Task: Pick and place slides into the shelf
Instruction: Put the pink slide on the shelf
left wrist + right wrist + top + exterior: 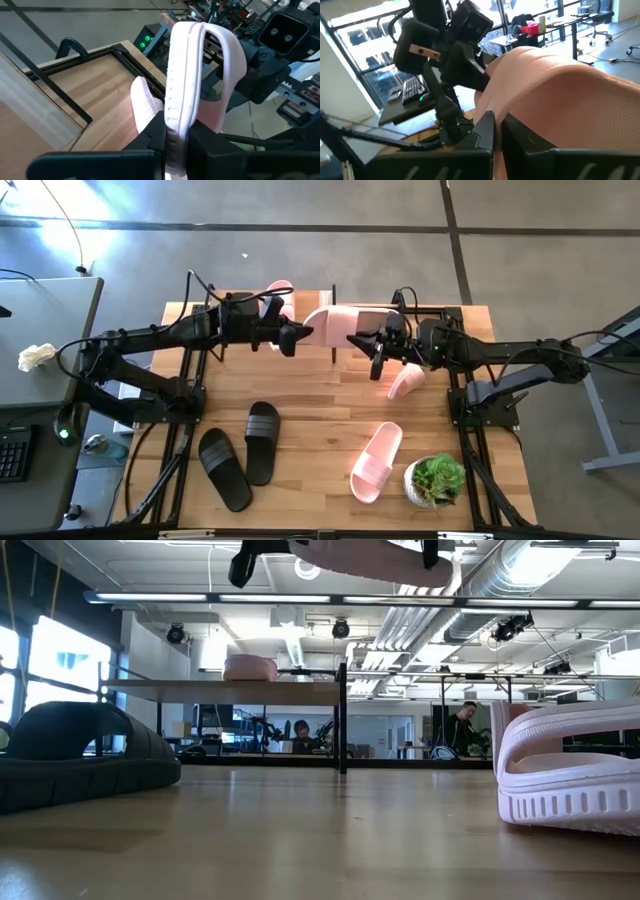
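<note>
A pale pink slide [335,325] hangs in the air between my two grippers, above the table's far middle; it also shows at the top of the low view [370,555]. My left gripper [297,337] is shut on its left end, my right gripper [366,340] at its middle, by the strap. The shelf [225,691] stands at the far edge with one pink slide [250,667] lying on its top board. Another pink slide [404,381] lies on the table under my right arm, one more [377,462] lies near the front right, and two black slides [262,440] [222,469] lie at the front left. My left gripper pinches the sole's rim [172,131] at the slide's left end between its two fingers, coming level from the table's left. The slide is lifted clear of the table and the shelf. My right gripper holds the slide's middle from the table's right, its fingers [485,131] at the pink edge; the slide's body hides the exact place of contact.
A potted plant [436,480] stands at the front right corner. Black frame rails run along the table's left and right sides. Bare wood lies in the table's middle. People sit in the room beyond the table [300,730].
</note>
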`<state>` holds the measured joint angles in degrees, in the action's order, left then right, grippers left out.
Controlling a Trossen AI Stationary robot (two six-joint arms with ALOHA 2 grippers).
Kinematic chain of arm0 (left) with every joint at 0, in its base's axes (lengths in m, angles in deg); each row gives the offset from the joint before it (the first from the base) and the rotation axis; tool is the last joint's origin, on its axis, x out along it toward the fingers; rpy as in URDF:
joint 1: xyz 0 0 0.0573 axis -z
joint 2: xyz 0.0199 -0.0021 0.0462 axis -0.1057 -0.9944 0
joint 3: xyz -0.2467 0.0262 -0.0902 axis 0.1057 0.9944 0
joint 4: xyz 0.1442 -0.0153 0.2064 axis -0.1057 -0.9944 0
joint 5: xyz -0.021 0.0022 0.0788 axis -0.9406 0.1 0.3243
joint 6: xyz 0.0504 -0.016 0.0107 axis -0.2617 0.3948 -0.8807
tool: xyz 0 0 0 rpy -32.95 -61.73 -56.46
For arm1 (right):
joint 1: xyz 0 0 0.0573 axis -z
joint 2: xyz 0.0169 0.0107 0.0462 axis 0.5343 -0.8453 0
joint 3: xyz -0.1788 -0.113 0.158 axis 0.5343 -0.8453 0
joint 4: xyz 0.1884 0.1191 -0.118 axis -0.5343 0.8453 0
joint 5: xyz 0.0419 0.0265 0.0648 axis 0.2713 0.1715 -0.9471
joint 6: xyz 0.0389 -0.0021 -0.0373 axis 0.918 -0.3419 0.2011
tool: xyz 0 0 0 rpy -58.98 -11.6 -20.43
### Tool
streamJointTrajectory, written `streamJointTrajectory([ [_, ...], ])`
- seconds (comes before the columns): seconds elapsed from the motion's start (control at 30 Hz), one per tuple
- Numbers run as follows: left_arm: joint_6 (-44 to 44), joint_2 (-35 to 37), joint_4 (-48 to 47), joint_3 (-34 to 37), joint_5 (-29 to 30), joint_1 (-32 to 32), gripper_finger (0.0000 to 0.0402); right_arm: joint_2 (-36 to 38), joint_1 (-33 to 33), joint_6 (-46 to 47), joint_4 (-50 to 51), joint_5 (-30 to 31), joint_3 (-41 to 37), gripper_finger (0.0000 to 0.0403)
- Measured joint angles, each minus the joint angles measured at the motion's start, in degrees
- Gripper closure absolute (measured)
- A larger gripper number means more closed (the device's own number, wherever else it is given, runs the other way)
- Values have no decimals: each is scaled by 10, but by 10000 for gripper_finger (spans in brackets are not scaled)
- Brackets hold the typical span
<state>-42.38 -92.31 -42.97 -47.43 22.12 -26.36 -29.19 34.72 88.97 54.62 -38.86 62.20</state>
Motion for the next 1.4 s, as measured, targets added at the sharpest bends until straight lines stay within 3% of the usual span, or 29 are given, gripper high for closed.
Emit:
streamJointTrajectory([
  [0.1, 2, 4, 0, 0, 9, 1, 364, 1, 0, -17, 11, -12, 1, 388],
  [0.23, -1, 8, -5, 1, 11, 0, 382, 12, -1, -50, 46, -21, 1, 355],
  [0.4, 3, 24, -13, 1, 14, -13, 382, 55, -3, -82, 110, -25, 0, 299],
  [0.53, 7, 36, -27, 1, -16, -35, 382, 106, -18, -153, 140, -20, 0, 256],
  [0.67, 34, 49, -31, 0, -115, -77, 382, 159, -45, -302, 180, -12, 0, 226],
  [0.77, 70, 57, -37, 0, -197, -114, 382, 190, -74, -451, 220, 27, 0, 215],
  [1.0, 154, 59, -39, 0, -368, -201, 382, 214, -131, -715, 235, 250, 0, 212],
  [1.1, 189, 59, -38, 0, -405, -219, 382, 202, -140, -801, 235, 300, 0, 212],
  [1.4, 236, 58, -35, 0, -457, -232, 382, 151, -141, -979, 197, 317, 0, 212],
])
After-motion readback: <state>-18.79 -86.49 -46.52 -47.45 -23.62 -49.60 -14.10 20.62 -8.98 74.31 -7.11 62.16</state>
